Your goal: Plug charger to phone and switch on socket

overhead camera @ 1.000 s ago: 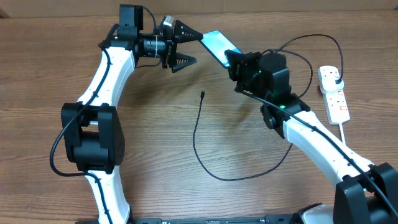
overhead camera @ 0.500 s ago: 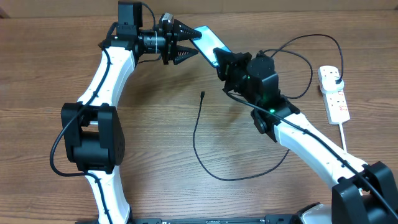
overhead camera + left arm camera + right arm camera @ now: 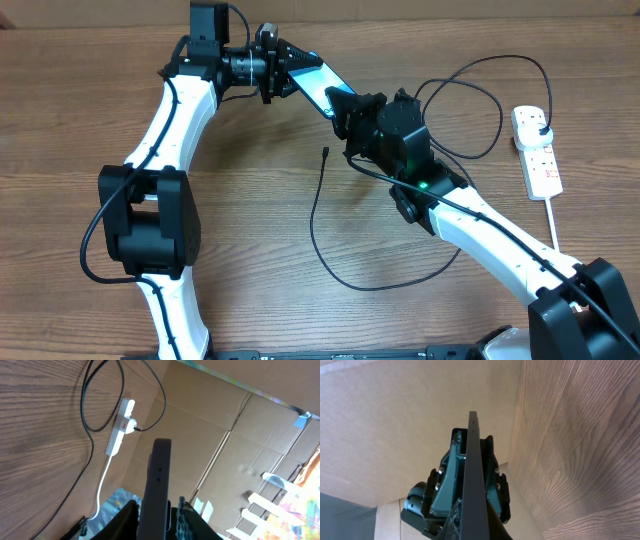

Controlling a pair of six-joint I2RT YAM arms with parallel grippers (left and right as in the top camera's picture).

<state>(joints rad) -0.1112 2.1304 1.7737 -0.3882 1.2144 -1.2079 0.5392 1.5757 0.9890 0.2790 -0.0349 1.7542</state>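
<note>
The right arm holds the phone (image 3: pixel 318 84) in the air near the table's far edge. The left gripper (image 3: pixel 290 76) is closing on one end and the right gripper (image 3: pixel 340 103) grasps the other, likely a handover to expose the port. The charger tip (image 3: pixel 326 152) lies mid-table, and the power strip (image 3: pixel 540 160) is by the right edge.

— What sort of place is this?
— A robotics lab bench: a left arm (image 3: pixel 170 120) and a right arm (image 3: pixel 500 235) stand at the near edge of a wood-grain table (image 3: pixel 60 110).
— Anything else?
— Plain cardboard panels (image 3: pixel 200 420) wall the far side, and a white rack (image 3: pixel 270 502) stands beyond them.
</note>
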